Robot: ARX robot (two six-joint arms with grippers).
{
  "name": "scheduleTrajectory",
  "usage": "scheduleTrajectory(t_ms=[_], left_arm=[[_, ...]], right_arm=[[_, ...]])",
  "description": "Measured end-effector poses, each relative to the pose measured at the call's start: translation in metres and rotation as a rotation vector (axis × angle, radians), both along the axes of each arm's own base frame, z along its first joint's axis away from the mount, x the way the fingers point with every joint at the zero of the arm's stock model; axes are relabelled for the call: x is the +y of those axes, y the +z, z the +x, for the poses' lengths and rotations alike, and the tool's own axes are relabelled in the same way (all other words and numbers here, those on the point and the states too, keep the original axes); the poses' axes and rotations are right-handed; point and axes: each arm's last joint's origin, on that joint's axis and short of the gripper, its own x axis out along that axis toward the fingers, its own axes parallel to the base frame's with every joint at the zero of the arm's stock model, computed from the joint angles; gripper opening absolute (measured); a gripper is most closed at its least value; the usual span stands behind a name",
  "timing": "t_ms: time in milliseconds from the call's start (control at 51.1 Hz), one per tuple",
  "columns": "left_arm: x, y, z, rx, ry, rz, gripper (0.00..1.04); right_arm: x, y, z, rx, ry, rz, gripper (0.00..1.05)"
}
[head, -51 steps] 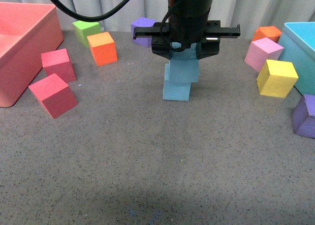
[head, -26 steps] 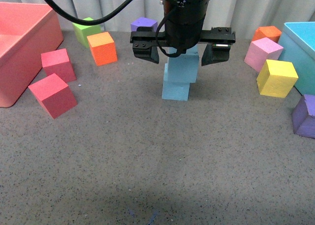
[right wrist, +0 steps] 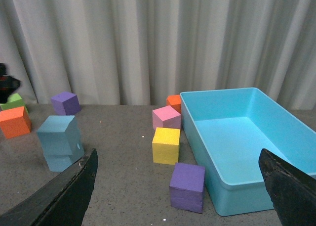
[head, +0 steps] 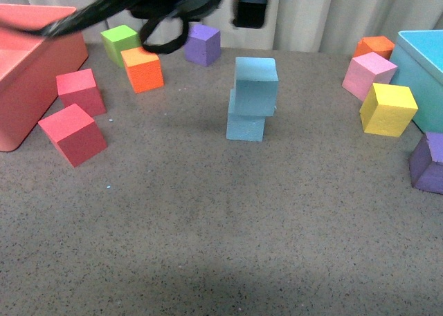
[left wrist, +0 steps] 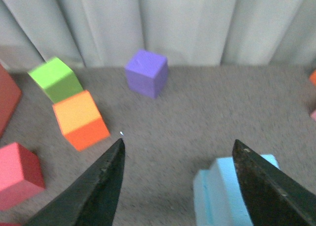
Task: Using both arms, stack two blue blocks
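Two sky-blue blocks stand stacked mid-table. The upper blue block rests on the lower blue block, shifted a little to the right and slightly turned. The stack also shows in the right wrist view. In the left wrist view the upper block's top lies below and beside one finger. My left gripper is open, empty and raised above and behind the stack. Its arm is a blur along the front view's top edge. My right gripper is open, empty and far to the right of the stack.
A pink bin stands at the left with two red cubes beside it. Orange, green and purple cubes sit behind. A turquoise bin and pink, yellow and purple cubes are at the right.
My left gripper opened and let go of the upper blue block, then rose up and to the left, still partly in the front view. The block stays on the lower one.
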Motion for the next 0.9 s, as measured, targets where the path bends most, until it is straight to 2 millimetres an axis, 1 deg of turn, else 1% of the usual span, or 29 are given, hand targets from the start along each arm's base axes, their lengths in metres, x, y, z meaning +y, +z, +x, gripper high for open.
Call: scheduleTrajectory(t_ms=[59,78,98,117,157,215,254,293,372,450,528,587,685,900], left_arm=[[0.033,0.001,-0.022,-0.196,0.01,-0.052,0.53],[0.042,0.002,-0.029,-0.237,0.012,-0.062,0.49],[0.055,0.005,-0.038,-0.28,0.02,-0.068,0.44],[0.063,0.007,-0.045,-0.3,0.023,-0.073,0.4],[0.078,0.009,-0.058,-0.325,0.034,-0.072,0.33],[0.099,0.006,-0.081,-0.323,0.038,-0.058,0.19],[0.109,0.001,-0.093,-0.308,0.033,-0.051,0.1],[0.117,-0.004,-0.103,-0.292,0.025,-0.044,0.04],[0.131,-0.009,-0.122,-0.28,0.017,-0.037,0.04],[0.14,-0.011,-0.135,-0.308,0.013,-0.042,0.04],[0.152,-0.019,-0.152,-0.285,0.02,-0.034,0.04],[0.159,-0.02,-0.162,-0.282,0.028,-0.032,0.04],[0.167,-0.018,-0.177,-0.289,0.025,-0.034,0.04],[0.176,-0.018,-0.199,-0.286,0.024,-0.034,0.04]], right_arm=[[0.0,0.0,0.0,0.0,0.0,0.0,0.95],[0.0,0.0,0.0,0.0,0.0,0.0,0.95],[0.0,0.0,0.0,0.0,0.0,0.0,0.95],[0.0,0.0,0.0,0.0,0.0,0.0,0.95],[0.0,0.0,0.0,0.0,0.0,0.0,0.95],[0.0,0.0,0.0,0.0,0.002,0.0,0.95],[0.0,0.0,0.0,0.0,0.002,0.0,0.95],[0.0,0.0,0.0,0.0,0.002,0.0,0.95],[0.0,0.0,0.0,0.0,0.0,0.0,0.95],[0.0,0.0,0.0,0.0,0.0,0.0,0.95],[0.0,0.0,0.0,0.0,0.0,0.0,0.95],[0.0,0.0,0.0,0.0,0.002,0.0,0.95],[0.0,0.0,0.0,0.0,0.002,0.0,0.95],[0.0,0.0,0.0,0.0,0.001,0.0,0.95]])
